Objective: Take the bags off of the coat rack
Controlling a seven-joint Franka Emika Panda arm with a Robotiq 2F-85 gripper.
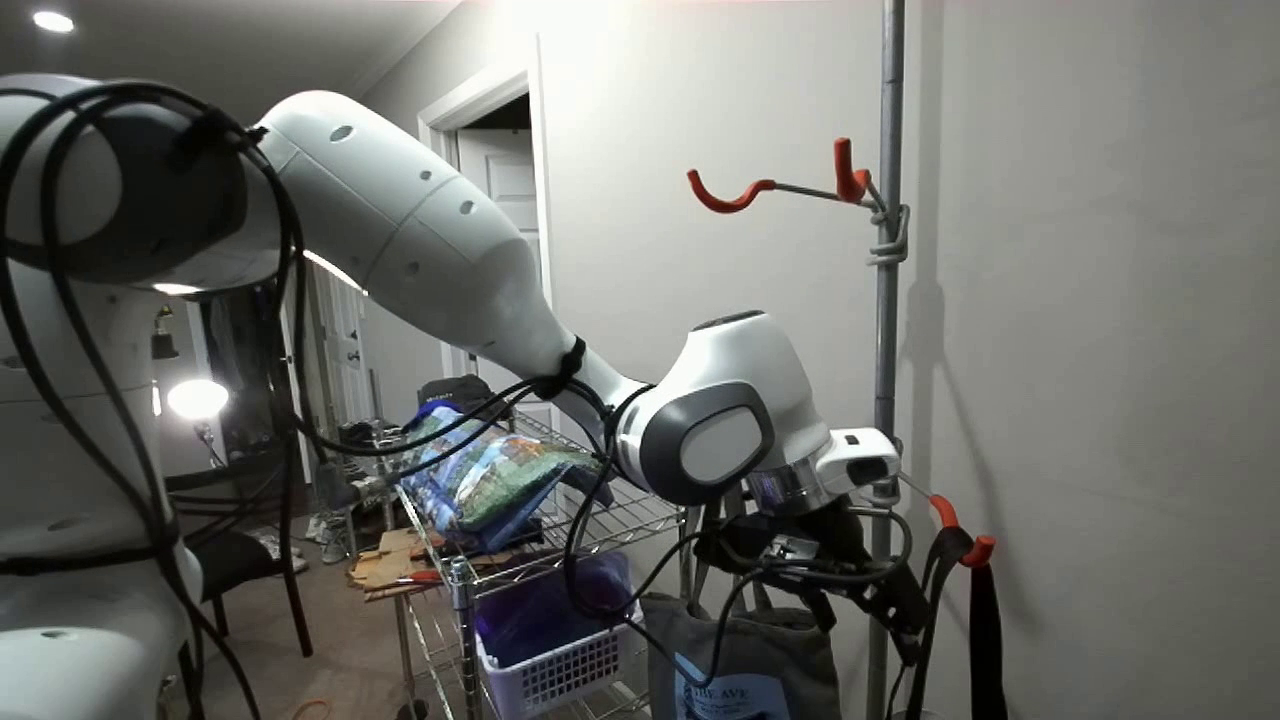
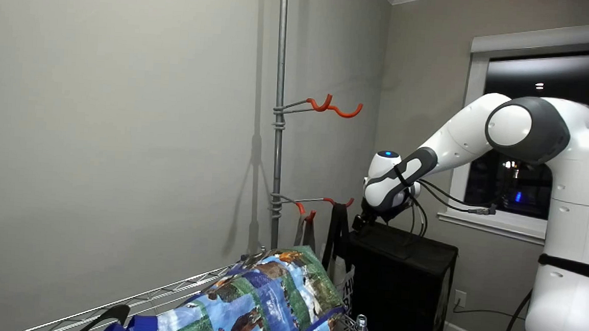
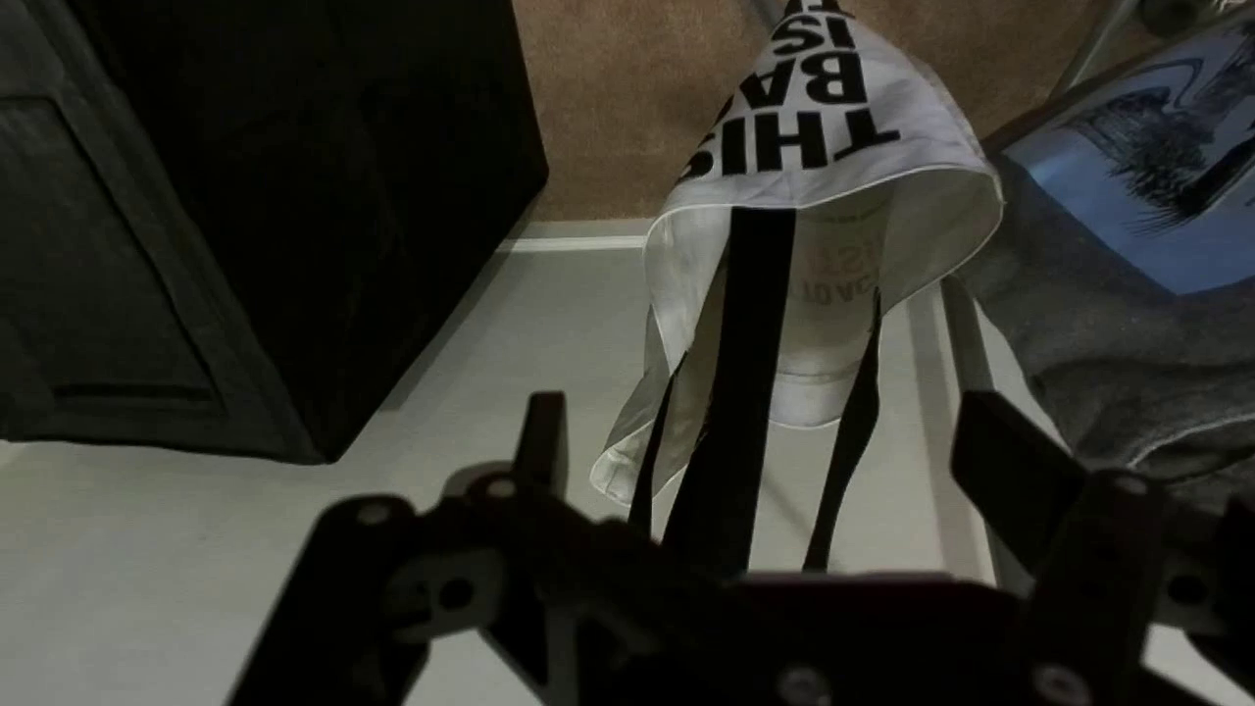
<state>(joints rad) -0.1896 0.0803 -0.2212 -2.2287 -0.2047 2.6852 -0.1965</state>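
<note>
The coat rack [image 1: 888, 330] is a grey pole with orange-tipped hooks, also seen in an exterior view [image 2: 277, 159]. A white bag with black lettering [image 3: 784, 162] hangs by black straps [image 1: 986, 640] from a lower hook [image 1: 978, 550]. A grey bag [image 1: 740, 645] hangs from the other lower hook [image 2: 312, 215]; it also shows in the wrist view [image 3: 1079, 324]. My gripper [image 3: 760, 431] is open, its fingers apart on either side of the black straps as seen in the wrist view. It holds nothing visible. In an exterior view the gripper [image 2: 360, 221] is beside the straps.
The upper hooks [image 2: 334, 108] hold no bags. A tall black box [image 2: 399, 284] stands close under the gripper. A wire shelf [image 1: 620, 520] carries a colourful bag [image 1: 490, 475] and a white basket [image 1: 570, 670]. A wall [image 1: 1120, 300] is behind the rack.
</note>
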